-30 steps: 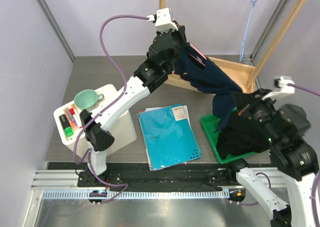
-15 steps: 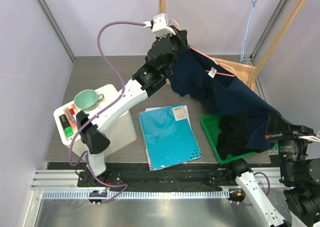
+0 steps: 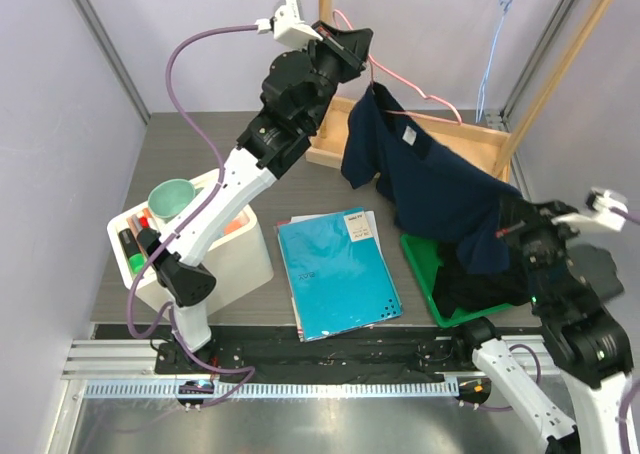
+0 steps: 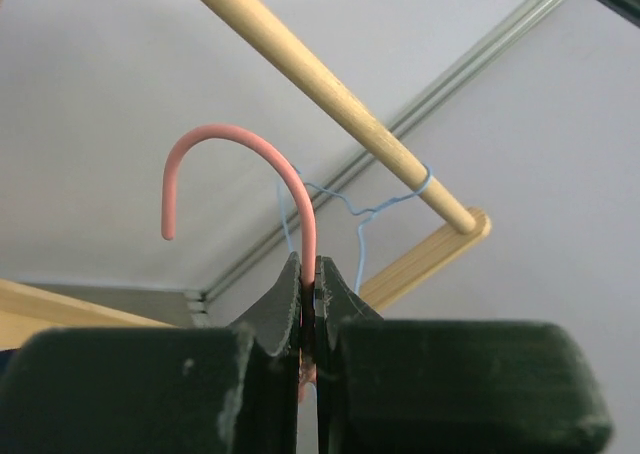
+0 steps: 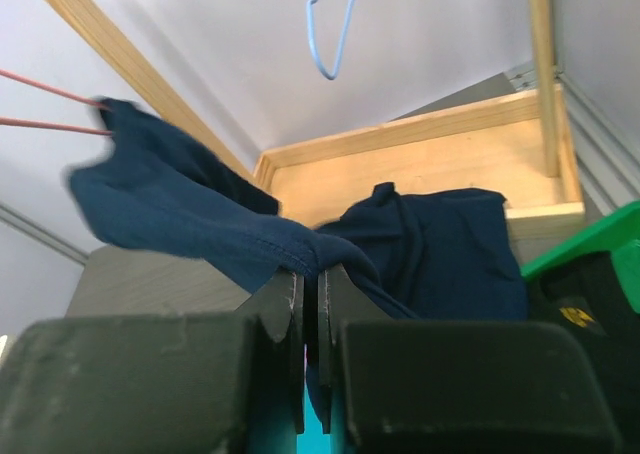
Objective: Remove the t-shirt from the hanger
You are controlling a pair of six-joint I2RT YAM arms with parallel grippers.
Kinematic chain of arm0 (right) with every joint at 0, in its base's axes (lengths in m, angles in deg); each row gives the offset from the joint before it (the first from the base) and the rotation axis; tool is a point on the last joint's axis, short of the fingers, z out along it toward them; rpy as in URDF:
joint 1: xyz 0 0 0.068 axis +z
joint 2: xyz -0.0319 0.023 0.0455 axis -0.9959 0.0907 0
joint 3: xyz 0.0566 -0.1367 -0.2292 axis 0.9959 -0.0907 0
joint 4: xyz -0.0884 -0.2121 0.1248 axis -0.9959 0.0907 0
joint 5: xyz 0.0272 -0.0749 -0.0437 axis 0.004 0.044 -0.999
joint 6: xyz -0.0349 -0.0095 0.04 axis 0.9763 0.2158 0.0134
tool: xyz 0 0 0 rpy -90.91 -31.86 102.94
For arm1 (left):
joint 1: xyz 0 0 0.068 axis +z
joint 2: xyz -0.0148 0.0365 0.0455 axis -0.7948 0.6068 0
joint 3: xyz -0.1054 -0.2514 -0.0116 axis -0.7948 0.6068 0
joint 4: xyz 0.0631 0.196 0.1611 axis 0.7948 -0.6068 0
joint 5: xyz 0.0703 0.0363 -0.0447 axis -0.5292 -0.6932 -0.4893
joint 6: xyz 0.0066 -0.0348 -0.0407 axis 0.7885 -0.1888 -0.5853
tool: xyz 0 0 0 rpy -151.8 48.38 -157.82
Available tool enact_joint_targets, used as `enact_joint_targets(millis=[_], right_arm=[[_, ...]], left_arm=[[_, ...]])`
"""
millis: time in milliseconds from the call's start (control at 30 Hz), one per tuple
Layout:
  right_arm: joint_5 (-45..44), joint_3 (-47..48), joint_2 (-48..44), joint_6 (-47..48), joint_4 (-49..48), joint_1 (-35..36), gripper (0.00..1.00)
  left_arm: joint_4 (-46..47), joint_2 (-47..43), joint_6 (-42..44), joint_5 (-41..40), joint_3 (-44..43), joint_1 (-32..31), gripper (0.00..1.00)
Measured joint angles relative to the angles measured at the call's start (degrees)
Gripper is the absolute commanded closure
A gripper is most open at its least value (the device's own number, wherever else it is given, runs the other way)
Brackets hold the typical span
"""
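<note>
A navy t-shirt hangs stretched between the two arms, one end still caught on the pink wire hanger. My left gripper is raised high at the back and shut on the hanger's neck; its hook shows above the jaws in the left wrist view. My right gripper is at the right and shut on a fold of the t-shirt. The shirt's lower part drapes down toward the green tray.
A wooden rack with a blue wire hanger on its top rail stands at the back right. A teal notebook lies mid-table. A white caddy with a green cup and markers stands at the left.
My left gripper has lifted the hanger up. My right arm swung down and out with the shirt, then back in. The shirt is pulled off most of the hanger.
</note>
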Motion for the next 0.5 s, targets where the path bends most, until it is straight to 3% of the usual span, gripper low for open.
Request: enact_joint_targets(millis=[267,500], right_arm=[[4.3,2.4,16.0,0.3,-8.2,0.0,0.99],[4.1,13.2,24.8,3.4,-10.4,0.0,0.99]], left_arm=[[-0.9,1.7,-17.7,12.9,-0.6,2.4,1.0],[-3.4,-0.7,-19.3,21.6,3.6,3.8,1.0]])
